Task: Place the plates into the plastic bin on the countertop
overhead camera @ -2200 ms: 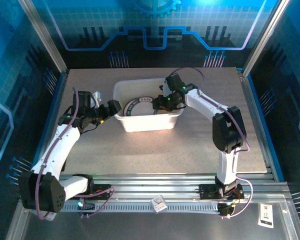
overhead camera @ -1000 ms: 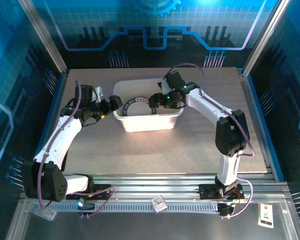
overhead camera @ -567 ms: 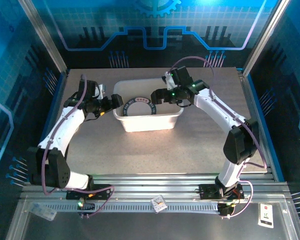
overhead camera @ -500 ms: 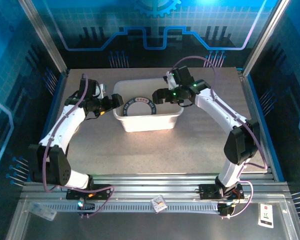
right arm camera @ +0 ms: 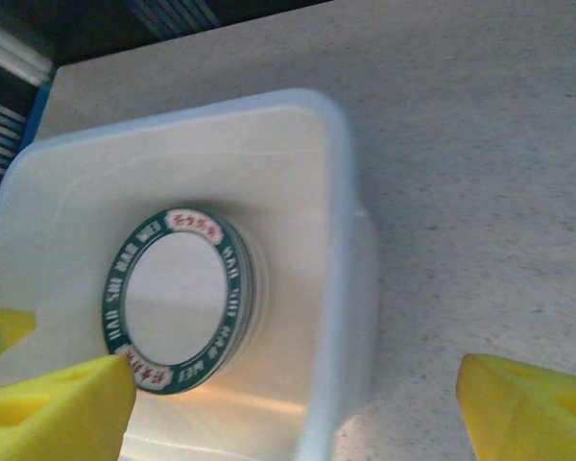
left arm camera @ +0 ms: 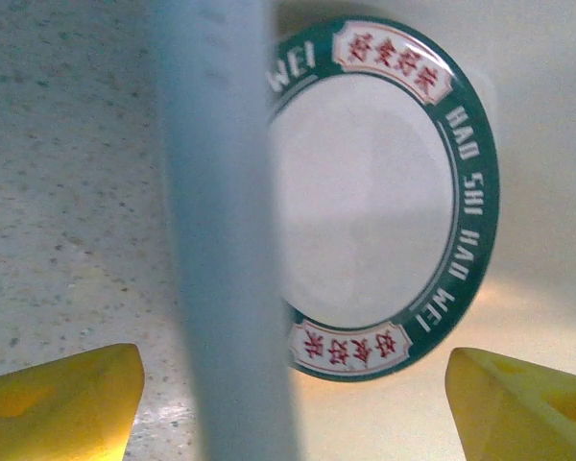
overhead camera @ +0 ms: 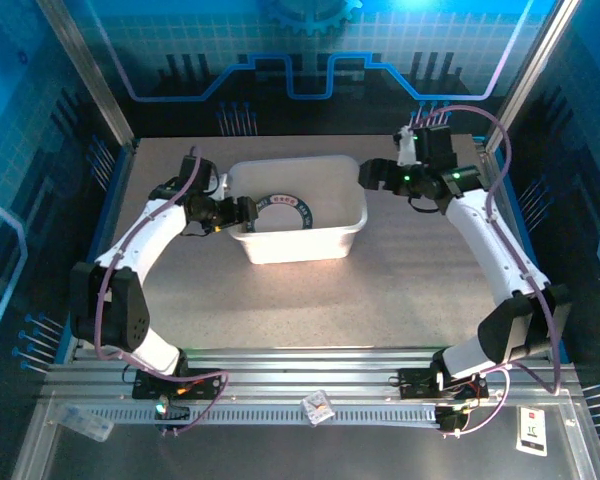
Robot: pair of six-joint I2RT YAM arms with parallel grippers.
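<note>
— Since we both have the plastic bin [overhead camera: 298, 243] before us, shall we place everything from it? What do we see inside?

— We see the plates [overhead camera: 280, 212] stacked flat on its floor, toward its left half. The top one is round and glossy, with a dark green rim carrying white lettering and red characters in white panels, around a plain white centre. From the right wrist we can make out the thin edges of more plates beneath it.

— And the bin itself?

— We'd call it milky, translucent plastic, rectangular with rounded corners and a smooth lipped rim. It sits on the bench [overhead camera: 330, 300], a matt beige surface with fine speckles.

— Where do we put the left tool [overhead camera: 242, 213]?

— At the bin's left wall, its yellow fingers [left arm camera: 58, 399] spread wide, released. From the left wrist we see that wall as a blurred pale band between them, apart from both: one finger outside the bin, the other inside, near the plates.

— And the right tool [overhead camera: 372, 176]?

— Just beyond the bin's right end, pointing back toward it. Its blocky yellow fingers are apart too, released, with nothing gripped between them.
</note>
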